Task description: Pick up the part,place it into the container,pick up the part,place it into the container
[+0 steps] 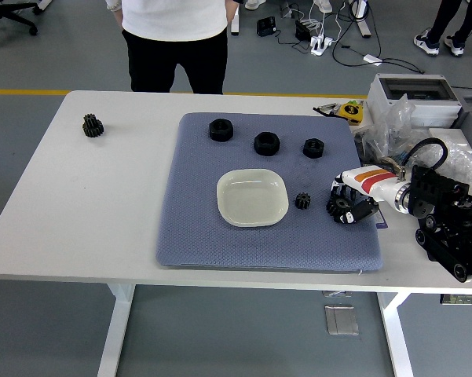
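A white square dish [252, 197] sits in the middle of the blue-grey mat [196, 228]. My right hand [350, 202] lies on the mat's right side with its fingers curled around a black gear [340, 207]. A smaller black gear [302, 201] lies between the dish and my hand. Three black nut-like parts [220, 129] [267, 143] [314, 148] sit along the mat's far side. Another black gear [92, 125] stands on the bare table at far left.
A person in a white top and black trousers [177, 47] stands at the far edge, hands not in view. Grey boxes [412, 94], plastic bags [389, 126] and a yellow tape measure [349, 111] crowd the right rear of the white table [78, 204].
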You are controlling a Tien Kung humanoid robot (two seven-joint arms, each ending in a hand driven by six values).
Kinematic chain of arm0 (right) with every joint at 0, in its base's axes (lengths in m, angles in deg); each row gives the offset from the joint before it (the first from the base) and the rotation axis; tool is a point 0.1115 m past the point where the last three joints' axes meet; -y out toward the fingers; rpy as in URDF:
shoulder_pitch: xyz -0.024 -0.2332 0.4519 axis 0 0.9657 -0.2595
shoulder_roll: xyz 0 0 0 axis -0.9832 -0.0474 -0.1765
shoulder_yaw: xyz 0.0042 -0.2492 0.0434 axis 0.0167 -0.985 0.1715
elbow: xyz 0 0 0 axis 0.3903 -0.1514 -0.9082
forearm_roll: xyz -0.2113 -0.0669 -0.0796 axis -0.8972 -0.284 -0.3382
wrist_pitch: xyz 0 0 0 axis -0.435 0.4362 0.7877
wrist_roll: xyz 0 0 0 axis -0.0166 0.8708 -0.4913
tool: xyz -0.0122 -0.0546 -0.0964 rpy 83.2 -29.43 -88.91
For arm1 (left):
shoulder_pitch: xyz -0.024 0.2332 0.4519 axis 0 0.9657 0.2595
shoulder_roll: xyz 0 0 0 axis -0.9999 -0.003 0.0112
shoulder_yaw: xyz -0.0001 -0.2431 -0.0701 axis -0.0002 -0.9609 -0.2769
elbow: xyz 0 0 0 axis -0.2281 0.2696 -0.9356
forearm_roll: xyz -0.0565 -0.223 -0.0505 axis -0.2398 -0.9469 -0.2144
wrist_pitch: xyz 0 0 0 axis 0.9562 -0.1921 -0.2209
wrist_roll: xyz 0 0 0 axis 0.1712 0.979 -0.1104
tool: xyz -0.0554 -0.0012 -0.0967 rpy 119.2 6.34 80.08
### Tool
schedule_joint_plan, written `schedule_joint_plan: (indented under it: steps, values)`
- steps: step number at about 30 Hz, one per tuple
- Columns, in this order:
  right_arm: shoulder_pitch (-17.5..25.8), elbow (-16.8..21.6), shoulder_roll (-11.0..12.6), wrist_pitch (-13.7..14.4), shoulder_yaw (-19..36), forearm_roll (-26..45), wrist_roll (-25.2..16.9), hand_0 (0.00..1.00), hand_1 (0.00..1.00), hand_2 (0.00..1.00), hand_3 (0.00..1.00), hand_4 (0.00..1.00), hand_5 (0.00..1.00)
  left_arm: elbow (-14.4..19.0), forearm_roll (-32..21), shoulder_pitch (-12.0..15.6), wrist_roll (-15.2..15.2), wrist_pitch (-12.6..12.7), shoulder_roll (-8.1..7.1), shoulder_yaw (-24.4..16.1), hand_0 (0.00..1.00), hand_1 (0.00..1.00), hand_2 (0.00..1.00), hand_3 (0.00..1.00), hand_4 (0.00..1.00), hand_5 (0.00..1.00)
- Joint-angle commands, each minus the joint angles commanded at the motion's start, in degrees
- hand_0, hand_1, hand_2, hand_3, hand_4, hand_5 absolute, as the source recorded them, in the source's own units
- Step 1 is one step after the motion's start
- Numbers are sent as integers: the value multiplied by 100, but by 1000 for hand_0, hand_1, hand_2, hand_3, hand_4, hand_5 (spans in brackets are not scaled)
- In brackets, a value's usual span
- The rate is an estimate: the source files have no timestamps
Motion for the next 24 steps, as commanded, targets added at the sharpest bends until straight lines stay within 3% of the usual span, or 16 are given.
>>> schedule_joint_plan:
  steps: [7, 8, 24]
  values:
    - [10, 203, 60, -14, 77, -118, 13, 381, 425, 477, 489, 644, 144, -6, 38, 18, 9, 10, 3, -44, 681, 710, 740, 593, 703, 590]
    - [7, 235, 72, -7, 97, -133, 15, 323, 408, 462, 482, 650, 133, -6, 32, 20, 6, 9, 2, -39, 680, 710, 738, 590, 704, 591]
    - [-110, 970, 204, -1, 488, -598, 63, 293, 402, 455, 483, 652, 141, -10, 17, 21, -4, 22, -3, -35, 678, 706, 734, 589, 702, 588]
